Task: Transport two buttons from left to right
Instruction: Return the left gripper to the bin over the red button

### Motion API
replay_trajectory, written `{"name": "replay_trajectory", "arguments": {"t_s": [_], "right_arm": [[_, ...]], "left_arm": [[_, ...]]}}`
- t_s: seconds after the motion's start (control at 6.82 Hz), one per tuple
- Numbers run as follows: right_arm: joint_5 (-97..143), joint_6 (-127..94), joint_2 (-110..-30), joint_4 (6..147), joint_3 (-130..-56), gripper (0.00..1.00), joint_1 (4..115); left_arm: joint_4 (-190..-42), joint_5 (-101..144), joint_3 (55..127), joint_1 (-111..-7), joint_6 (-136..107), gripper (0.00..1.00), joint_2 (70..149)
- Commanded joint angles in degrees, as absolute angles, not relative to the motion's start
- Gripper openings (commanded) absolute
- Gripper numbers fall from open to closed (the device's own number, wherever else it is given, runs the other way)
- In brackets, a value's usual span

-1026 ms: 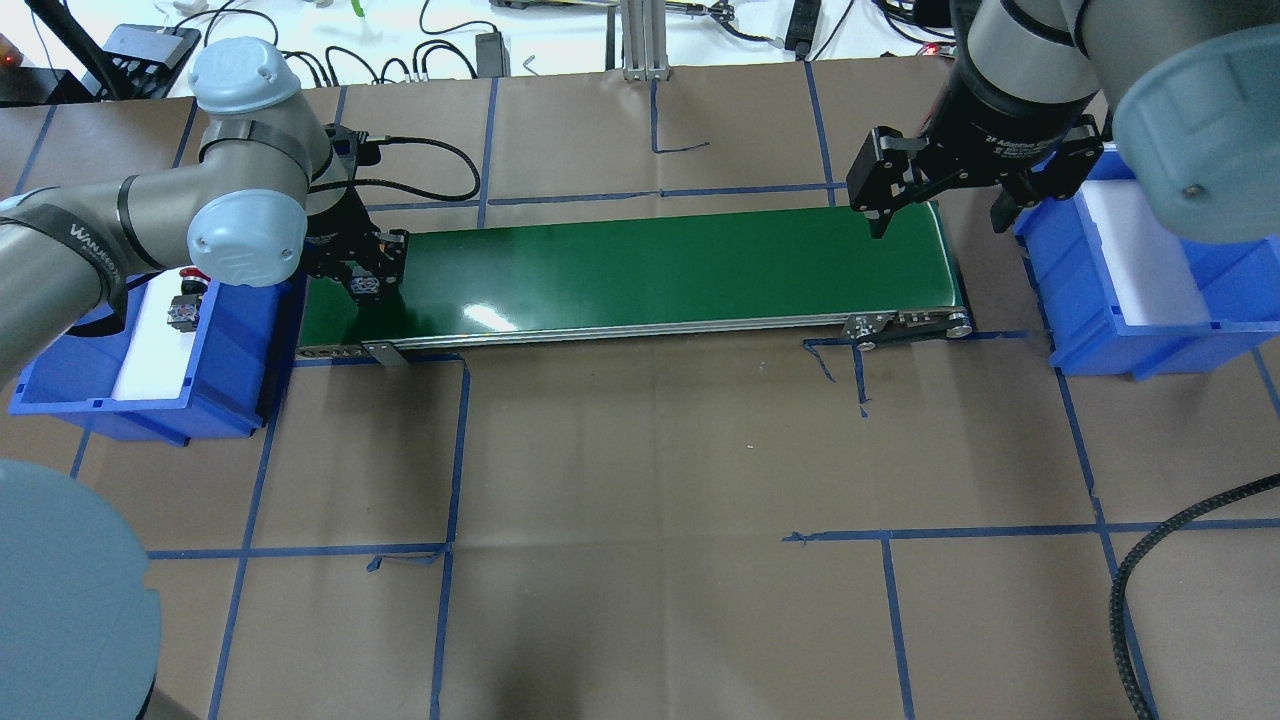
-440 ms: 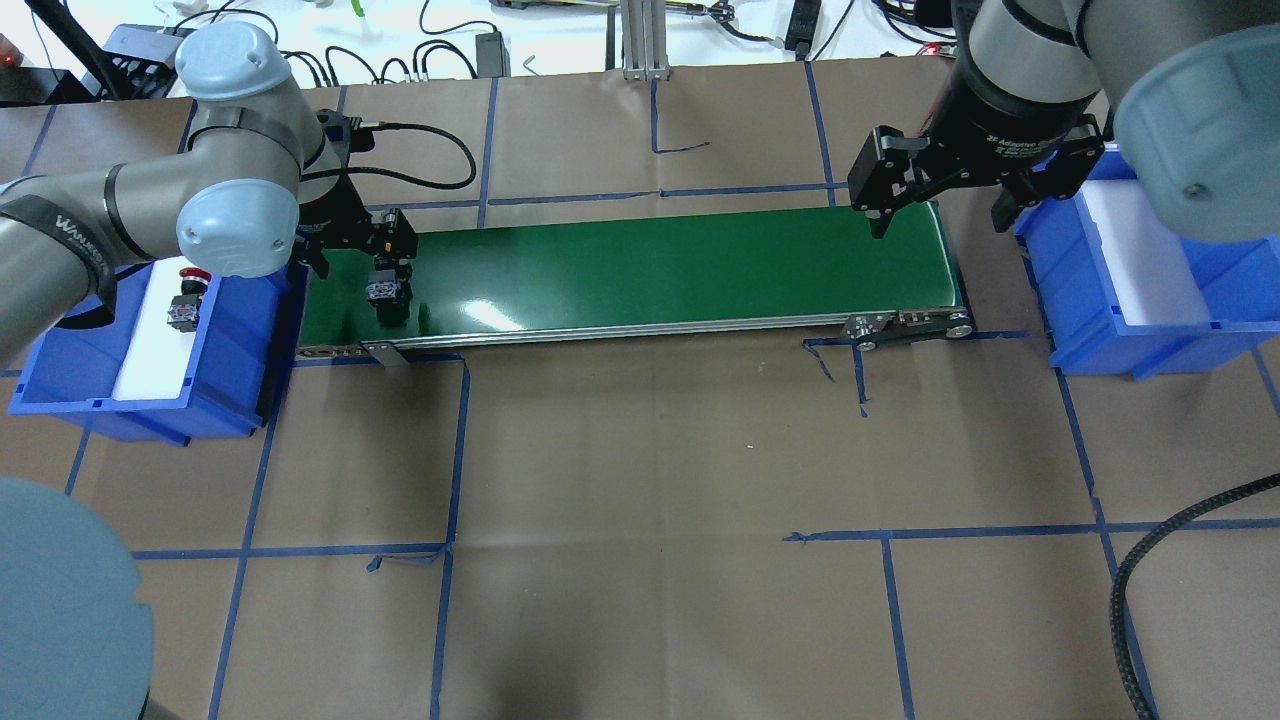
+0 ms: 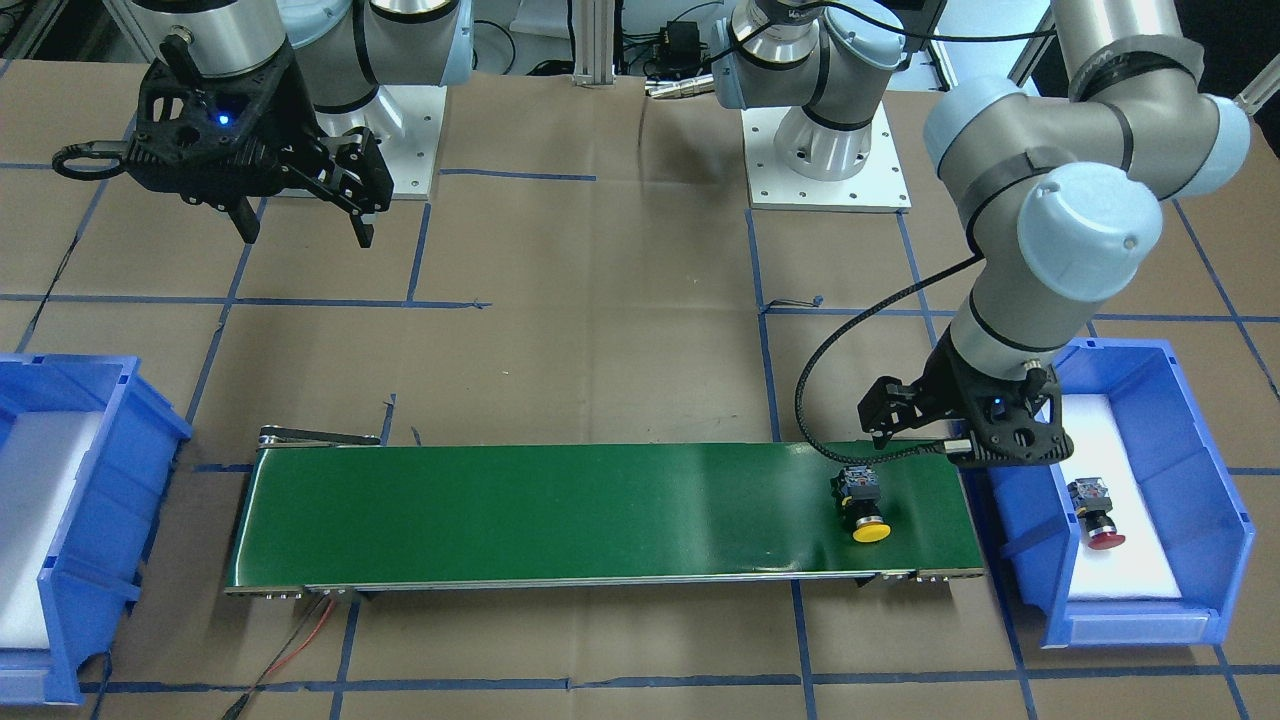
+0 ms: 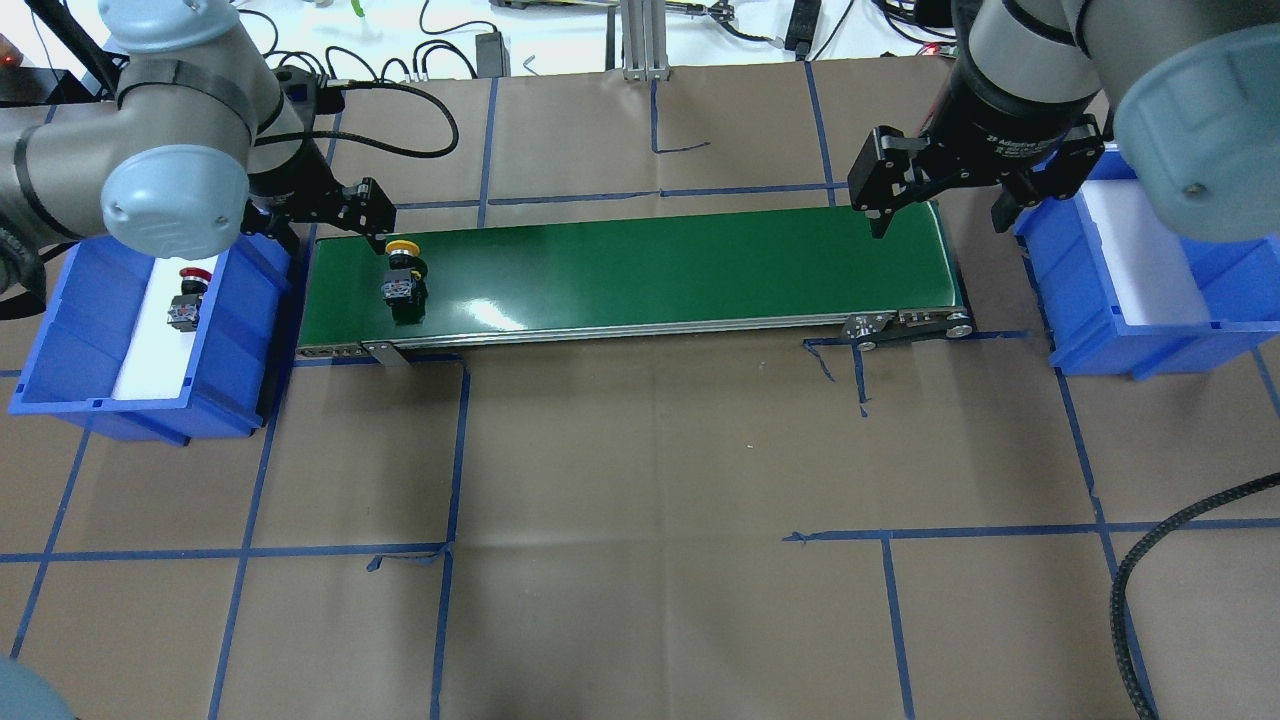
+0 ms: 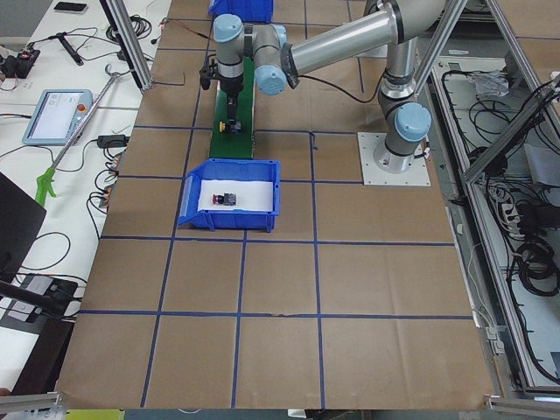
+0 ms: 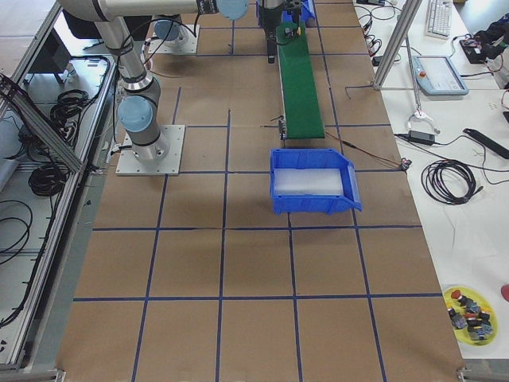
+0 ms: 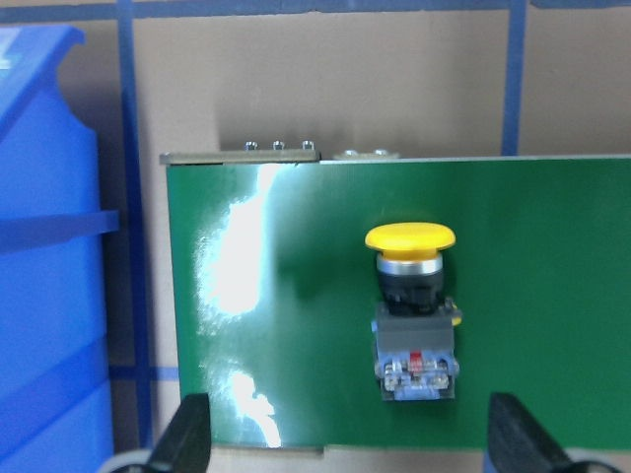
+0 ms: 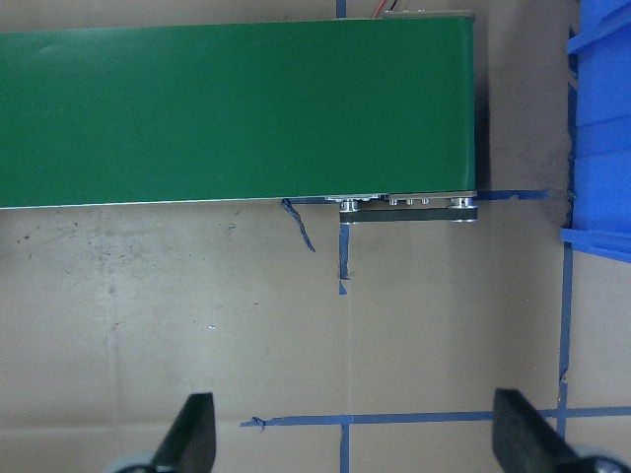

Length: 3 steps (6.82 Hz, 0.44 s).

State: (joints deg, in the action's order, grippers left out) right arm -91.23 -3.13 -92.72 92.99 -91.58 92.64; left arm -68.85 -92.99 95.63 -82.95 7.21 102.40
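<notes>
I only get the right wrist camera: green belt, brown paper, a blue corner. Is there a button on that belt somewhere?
Observer: Yes, a yellow button lies on its side at the other end of the belt.
Visitor: Is an arm holding it?
Observer: No, the left gripper is open and clear of it.
Visitor: Any other button?
Observer: A red button lies in the blue bin beside that end, on a white pad.

This is a robotics lab: two robot arms [image 3: 1060, 220] bolted to a paper-covered worktop [image 4: 640, 450] gridded with blue tape [image 4: 455, 450], a green conveyor belt [image 4: 650, 270] between blue bins [image 4: 240, 340], aluminium frame posts [image 4: 645, 40], a control tablet [image 5: 57, 115] and loose cables [image 4: 1118, 590].
</notes>
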Motion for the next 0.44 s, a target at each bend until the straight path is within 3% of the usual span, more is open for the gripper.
{"name": "replay_trajectory", "arguments": {"t_s": [0.0, 0.29], "right_arm": [[-91.2, -3.2, -92.7, 93.0, -91.6, 1.00, 92.6], [-91.2, -3.2, -92.7, 92.9, -91.6, 1.00, 92.6]], "left_arm": [[-75.1, -91.8, 95.5, -82.7, 7.5, 1.00, 95.6], [-75.1, -91.6, 95.5, -80.5, 10.6, 1.00, 95.4]]}}
